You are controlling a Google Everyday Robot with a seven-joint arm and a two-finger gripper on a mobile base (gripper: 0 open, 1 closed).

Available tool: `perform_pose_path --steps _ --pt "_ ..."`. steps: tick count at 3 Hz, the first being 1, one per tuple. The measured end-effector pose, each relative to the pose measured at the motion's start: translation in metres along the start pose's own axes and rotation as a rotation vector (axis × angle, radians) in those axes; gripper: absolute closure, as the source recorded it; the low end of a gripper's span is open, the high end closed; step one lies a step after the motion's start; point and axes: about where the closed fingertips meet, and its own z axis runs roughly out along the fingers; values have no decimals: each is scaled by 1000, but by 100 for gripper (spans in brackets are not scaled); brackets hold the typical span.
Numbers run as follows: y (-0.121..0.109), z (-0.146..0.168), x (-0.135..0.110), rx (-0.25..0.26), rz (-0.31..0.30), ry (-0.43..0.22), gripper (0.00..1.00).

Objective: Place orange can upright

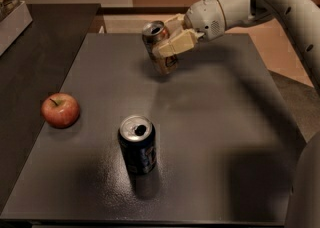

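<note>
Two cans and one apple share a dark desk (225,122). At its far side the tool (166,38) pinches the orange can (152,32) around its middle, long axis nearly upright, silver top leaning slightly left. A dark blue can (137,144) stands upright nearer the front, with the apple (60,110) to its left.

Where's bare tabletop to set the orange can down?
The pincer holds the orange can tilted over the table's far middle. Bare: the whole right half, right of the blue can; also directly below the pincer. Tighter: front-left, between apple and blue can.
</note>
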Motion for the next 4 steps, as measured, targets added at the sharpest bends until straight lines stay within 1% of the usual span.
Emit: perform_pose_path --steps 1,3,4 --pt "4 6 6 2 29 -40 100" --pt "11 18 17 -21 67 -91 100" --pt "12 23 19 -37 71 -139 82"
